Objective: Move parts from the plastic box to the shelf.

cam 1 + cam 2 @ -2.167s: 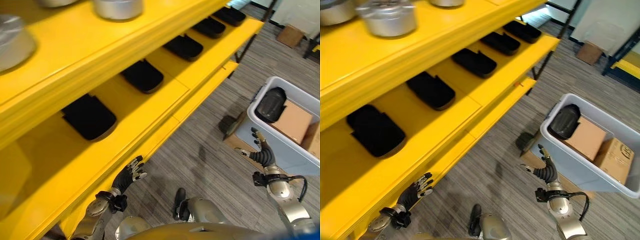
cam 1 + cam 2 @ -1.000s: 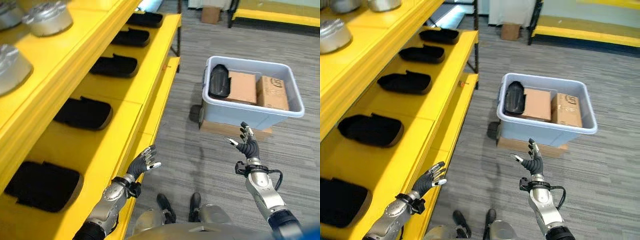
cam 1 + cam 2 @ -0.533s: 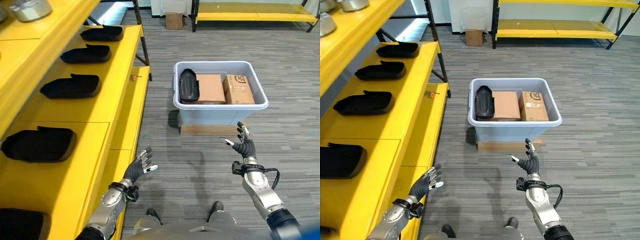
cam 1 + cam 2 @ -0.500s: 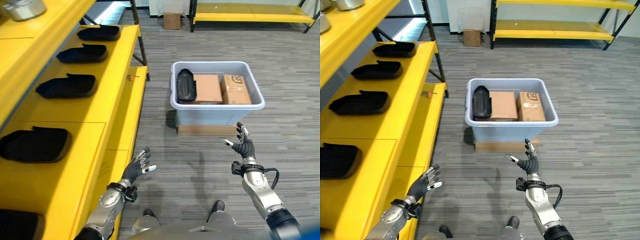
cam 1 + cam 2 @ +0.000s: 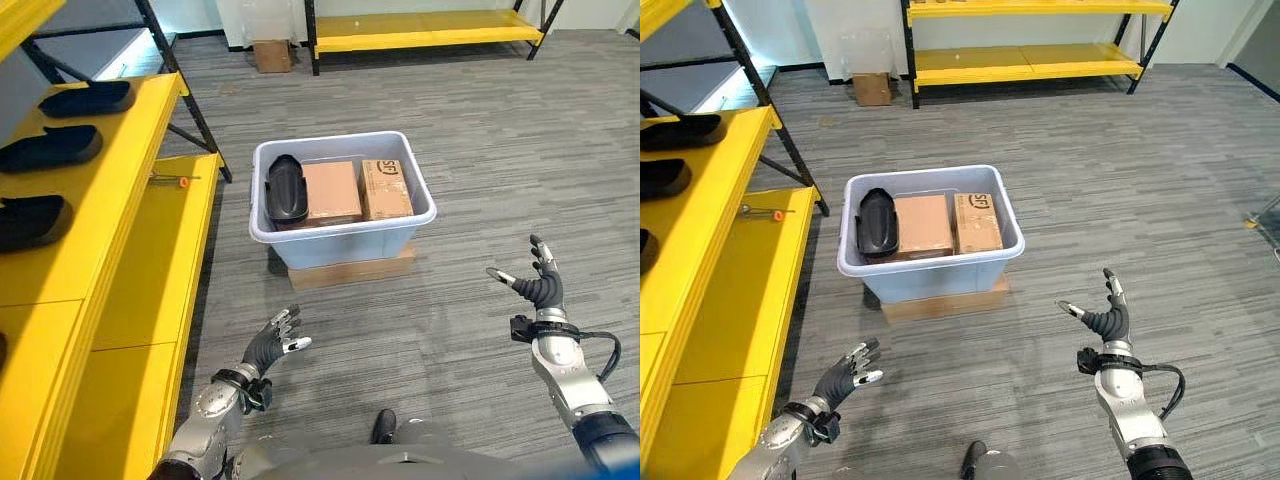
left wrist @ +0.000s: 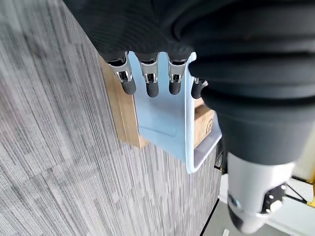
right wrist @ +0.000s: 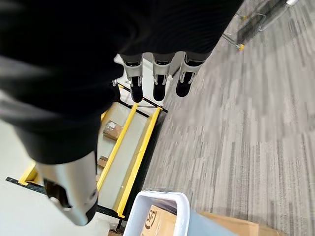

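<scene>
At the far left, the yellow shelf [image 5: 90, 230] is seen, and black parts [image 5: 50, 147] are laid in a row on its upper level. On the lower level of the shelf, a small tool with an orange handle [image 5: 172, 180] is found near the edge. The left hand [image 5: 268, 345] is held low above the grey floor [image 5: 480, 150], just beside the shelf edge; its fingers are spread and relaxed, and nothing is held in it. In the middle, the plastic box [image 5: 345, 228] is placed on a cardboard box. Inside the box, one black part [image 5: 285, 190] is stood against the left wall, and two cardboard boxes [image 5: 332, 192] are packed beside it, touching each other. The right hand [image 5: 540, 288] is raised to the right of the box, well apart from it; its fingers are stretched out with the thumb apart, and it is empty. At the back, a second yellow rack [image 5: 1025, 55] and a small carton [image 5: 873, 88] are seen on the floor.
</scene>
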`<state>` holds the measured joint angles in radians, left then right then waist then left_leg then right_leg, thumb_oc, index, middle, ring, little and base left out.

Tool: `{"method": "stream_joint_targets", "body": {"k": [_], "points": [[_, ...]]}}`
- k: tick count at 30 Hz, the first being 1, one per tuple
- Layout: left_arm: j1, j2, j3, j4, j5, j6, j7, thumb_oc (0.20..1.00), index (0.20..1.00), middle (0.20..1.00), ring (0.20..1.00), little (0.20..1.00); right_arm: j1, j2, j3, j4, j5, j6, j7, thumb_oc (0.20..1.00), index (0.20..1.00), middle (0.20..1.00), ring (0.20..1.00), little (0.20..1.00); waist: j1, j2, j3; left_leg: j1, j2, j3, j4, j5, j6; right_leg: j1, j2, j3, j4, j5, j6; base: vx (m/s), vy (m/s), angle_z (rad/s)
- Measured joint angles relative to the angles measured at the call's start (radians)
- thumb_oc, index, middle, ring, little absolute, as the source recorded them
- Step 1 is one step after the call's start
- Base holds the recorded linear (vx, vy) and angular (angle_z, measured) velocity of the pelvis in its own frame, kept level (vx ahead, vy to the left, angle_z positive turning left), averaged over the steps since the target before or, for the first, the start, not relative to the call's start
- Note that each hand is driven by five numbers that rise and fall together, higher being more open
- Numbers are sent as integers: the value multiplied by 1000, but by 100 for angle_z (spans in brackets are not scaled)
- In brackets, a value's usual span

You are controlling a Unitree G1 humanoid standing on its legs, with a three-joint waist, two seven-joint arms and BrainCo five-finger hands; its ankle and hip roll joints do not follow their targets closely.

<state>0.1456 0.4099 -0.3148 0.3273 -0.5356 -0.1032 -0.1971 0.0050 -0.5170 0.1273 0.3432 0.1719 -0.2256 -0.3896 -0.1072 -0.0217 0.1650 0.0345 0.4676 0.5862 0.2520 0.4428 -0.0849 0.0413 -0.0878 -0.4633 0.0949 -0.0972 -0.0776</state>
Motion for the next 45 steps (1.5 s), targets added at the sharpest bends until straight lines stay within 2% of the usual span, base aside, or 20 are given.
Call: {"method": "stream_joint_targets", "body": {"k": [1, 3, 7, 8, 10, 11, 14, 18, 19, 21, 22, 25, 31, 33, 34, 35, 36, 37, 42, 45], "points": [[-8, 0, 1, -1, 0, 7, -1, 1000, 1000, 1000, 1000, 1000, 8, 0, 2, -7, 0, 0, 8, 1000, 1000, 1000, 1000, 1000, -9, -1, 0, 1, -51, 37, 1, -64, -63, 8, -14, -6, -15, 4, -2, 127, -76, 29], [-42, 0, 10, -10, 1, 12, 1, 1000, 1000, 1000, 1000, 1000, 32, 12, 8, -12, 0, 0, 16, 1000, 1000, 1000, 1000, 1000, -5, 1, -1, -4, -147, 62, -28, -210, -72, 13, -28, -13, -32, 9, 1, 118, -26, 20], [-45, 4, 12, -28, 0, 13, 10, 1000, 1000, 1000, 1000, 1000, 51, 39, 70, -14, 3, -1, 64, 1000, 1000, 1000, 1000, 1000, 14, 35, -12, 26, -281, 66, -176, -319, -8, 10, -7, 17, -55, 19, 19, 141, 34, -11], [-38, 10, 14, -27, 0, 13, 22, 1000, 1000, 1000, 1000, 1000, 56, 55, 86, -11, 33, 1, 107, 1000, 1000, 1000, 1000, 1000, 20, 46, -4, 48, -281, 50, -194, -324, -10, 8, 3, 36, -65, 26, 32, 246, 88, -39], [-23, 25, 19, -23, -4, 11, 50, 1000, 1000, 1000, 1000, 1000, 73, 102, 106, -5, 75, 26, 150, 1000, 1000, 1000, 1000, 1000, 34, -6, 26, -43, -243, 20, 27, -347, -30, 41, -8, 64, -147, 52, 30, 244, 111, -28], [-18, 23, 22, -15, -4, 6, 55, 1000, 1000, 1000, 1000, 1000, 72, 111, 146, -6, 101, 44, 175, 1000, 1000, 1000, 1000, 1000, 57, -21, 40, -138, -209, -42, 29, -365, -83, 48, -17, 92, -177, 62, 20, 253, 197, -21], [-19, -16, 22, 22, -4, -1, 69, 1000, 1000, 1000, 1000, 1000, 55, 103, 159, -20, 114, 54, 203, 1000, 1000, 1000, 1000, 1000, 77, 39, 72, -196, -149, -71, -199, -280, -88, 69, -9, 104, -157, 66, 34, 226, 204, -27], [-4, -17, 51, 23, -5, -21, 70, 1000, 1000, 1000, 1000, 1000, 31, 85, 182, -55, 117, 77, 273, 1000, 1000, 1000, 1000, 1000, 93, 55, 71, -136, -187, -54, -196, -298, -56, 93, -68, 143, -87, 13, 121, 306, 231, -46], [-2, -26, 66, 57, -5, -31, 61, 1000, 1000, 1000, 1000, 1000, 31, 51, 217, -73, 118, 84, 296, 1000, 1000, 1000, 1000, 1000, 84, 98, 46, -70, -198, -25, -232, -300, 13, 111, -64, 143, -51, -11, 178, 345, 216, -18], [-11, -25, 79, 83, -5, -32, 60, 1000, 1000, 1000, 1000, 1000, 29, 67, 225, -71, 119, 91, 301, 1000, 1000, 1000, 1000, 1000, 85, 65, 44, -57, -230, -16, -233, -318, 30, 111, -100, 143, -26, -24, 193, 241, 150, 1], [-20, 8, 99, 86, 1, -40, 47, 1000, 1000, 1000, 1000, 1000, 30, 110, 247, -92, 118, 92, 322, 1000, 1000, 1000, 1000, 1000, 90, -14, 43, -49, -304, -15, -239, -332, 58, 108, -168, 129, -5, -29, 211, 268, 173, 9], [-37, 40, 98, 87, 9, -46, 44, 1000, 1000, 1000, 1000, 1000, -11, 129, 281, -124, 108, 92, 341, 1000, 1000, 1000, 1000, 1000, 128, -49, 38, -16, -349, -19, -252, -354, 103, 140, -159, 43, -29, 1, 215, 295, 220, 16], [-48, 44, 86, 79, 37, -66, 12, 1000, 1000, 1000, 1000, 1000, -82, 107, 257, -160, 98, 102, 332, 1000, 1000, 1000, 1000, 1000, 121, -7, 42, -21, -307, -44, -175, -393, 90, 107, -162, 50, 139, 27, 232, 172, 211, 15], [-43, 45, 78, 74, 38, -65, 8, 1000, 1000, 1000, 1000, 1000, -81, 103, 229, -157, 98, 101, 315, 1000, 1000, 1000, 1000, 1000, 101, 7, 36, 20, -322, -27, -222, -438, 74, -12, -205, 129, 376, 28, 258, 117, -74, -12], [-42, 50, 80, 65, 36, -63, 17, 1000, 1000, 1000, 1000, 1000, -74, 105, 232, -154, 96, 99, 311, 1000, 1000, 1000, 1000, 1000, 101, 7, 37, 28, -314, -6, -247, -424, 75, -43, -205, 127, 385, -32, 257, 90, -167, -29], [-39, 54, 81, 59, 36, -64, 28, 1000, 1000, 1000, 1000, 1000, -59, 108, 241, -149, 90, 99, 312, 1000, 1000, 1000, 1000, 1000, 117, 8, 39, 33, -300, 2, -242, -422, 74, -35, -167, 85, 275, -65, 181, 9, -99, -45], [-50, 65, 80, 59, 36, -66, 35, 1000, 1000, 1000, 1000, 1000, -38, 114, 244, -153, 81, 98, 314, 1000, 1000, 1000, 1000, 1000, 141, -5, 42, 31, -294, 7, -215, -422, 74, -29, -135, 65, 128, -42, 143, 19, -143, -56], [-45, 70, 79, 71, 36, -66, 52, 1000, 1000, 1000, 1000, 1000, -23, 108, 252, -150, 76, 83, 314, 1000, 1000, 1000, 1000, 1000, 151, -65, 35, 19, -305, -14, -152, -426, 70, -10, -107, 64, -51, 92, 128, 16, -102, -30], [-41, 6, -22, 80, 38, -84, 51, 1000, 1000, 1000, 1000, 1000, -54, 56, 217, -88, 75, 48, 288, 1000, 1000, 1000, 1000, 1000, 91, 38, 64, 41, -300, -71, -276, -450, 9, -44, -77, 80, -17, 111, 155, 56, -160, -3], [-53, 2, -19, 74, 38, -90, 51, 1000, 1000, 1000, 1000, 1000, -18, 44, 208, -96, 68, 42, 293, 1000, 1000, 1000, 1000, 1000, 62, 78, 92, 94, -296, -99, -352, -414, 30, -144, -156, 77, 180, 55, 248, 144, -279, 34]]}}
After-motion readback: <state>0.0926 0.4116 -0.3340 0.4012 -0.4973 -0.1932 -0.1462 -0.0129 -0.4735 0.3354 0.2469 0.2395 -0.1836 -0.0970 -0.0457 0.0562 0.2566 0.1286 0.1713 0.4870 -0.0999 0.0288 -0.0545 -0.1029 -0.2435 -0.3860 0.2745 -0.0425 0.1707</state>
